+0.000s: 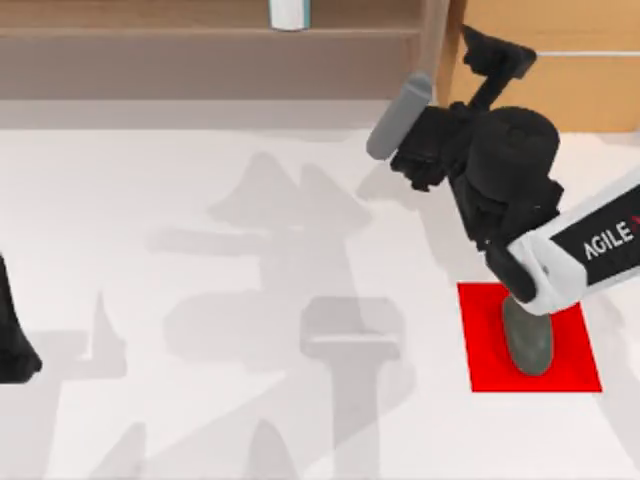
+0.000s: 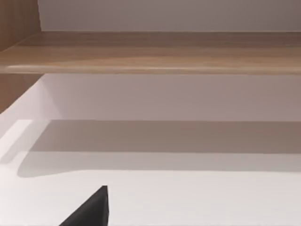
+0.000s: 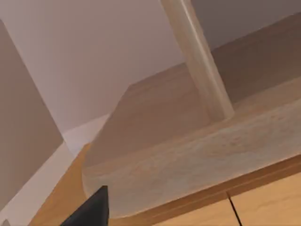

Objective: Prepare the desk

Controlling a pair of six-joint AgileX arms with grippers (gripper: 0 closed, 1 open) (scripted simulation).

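Note:
The desk [image 1: 120,200] is a white tabletop with a light-wood shelf unit [image 1: 200,60] along the back and a light-wood drawer [image 1: 570,95] at the back right. A thin silver handle [image 1: 595,53] runs across the drawer front. My right gripper [image 1: 495,55] is raised at the drawer's left end, close to where it meets the shelf upright [image 3: 197,61]. The right wrist view looks closely at the shelf board [image 3: 188,160] and the drawer front [image 3: 268,207]. My left arm [image 1: 14,340] stays parked at the left edge, facing the shelf [image 2: 150,52].
At the front right a red mat [image 1: 575,365] lies under my right forearm with a dark grey rounded object [image 1: 527,338] on it. A white and blue container [image 1: 288,12] stands on the shelf. A grey bar-shaped piece [image 1: 400,115] sticks out beside my right wrist.

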